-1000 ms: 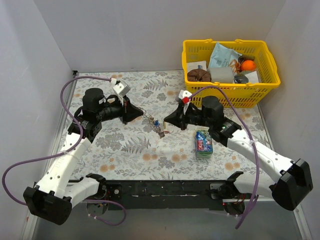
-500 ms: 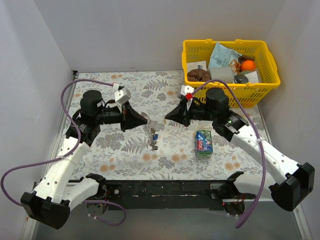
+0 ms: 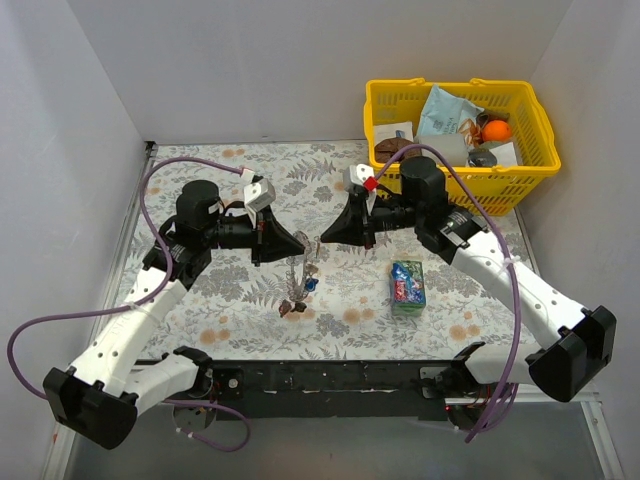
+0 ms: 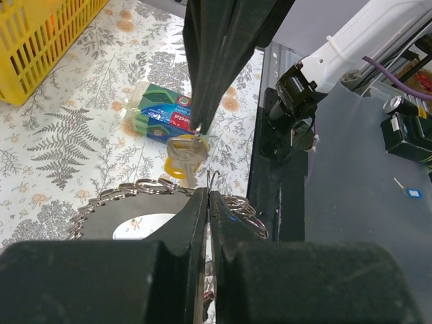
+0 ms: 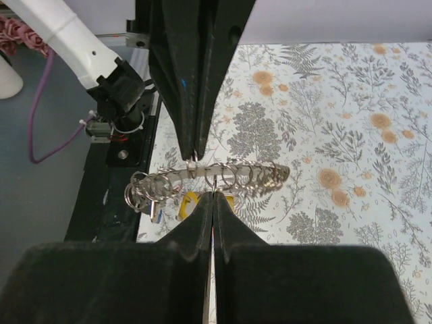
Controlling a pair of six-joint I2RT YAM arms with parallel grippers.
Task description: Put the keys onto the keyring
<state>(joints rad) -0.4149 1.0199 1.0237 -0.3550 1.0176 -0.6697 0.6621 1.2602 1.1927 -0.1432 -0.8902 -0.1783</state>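
Keyring [image 3: 297, 272] hangs in mid-air between the two hands, above the middle of the floral surface [image 3: 230, 290]. It droops toward 6 o'clock w/ the keys [image 3: 300, 298] bunched at its low end, one blue head showing. Left hand [image 3: 303, 247] is at 9 o'clock of the ring and right hand [image 3: 323, 238] at 3 o'clock, tips nearly meeting. In the top view the tips are too small to tell what each one grips.

The wrist cams show that. In the left wrist view the left hand's fingers are pressed tight together, clenched on the chain, which runs across right at their tip. The right hand reaches down from 12 o'clock, its tips pinching a yellow-headed key [image 4: 183, 154] that dangles just above the chain. In the right wrist view the ring shows as a silver chain w/ several small split rings strung along it. The left hand's tip touches it from 12 o'clock, and the right hand's own fingers are closed just beneath. The yellow head peeks out at approx. 7 o'clock of them, partly hidden.

Only the top view shows the full layout: snack packet [image 3: 407, 285] flat on the surface at 4 o'clock of the hands, yellow basket [image 3: 460, 185] at 1 o'clock, well apart.
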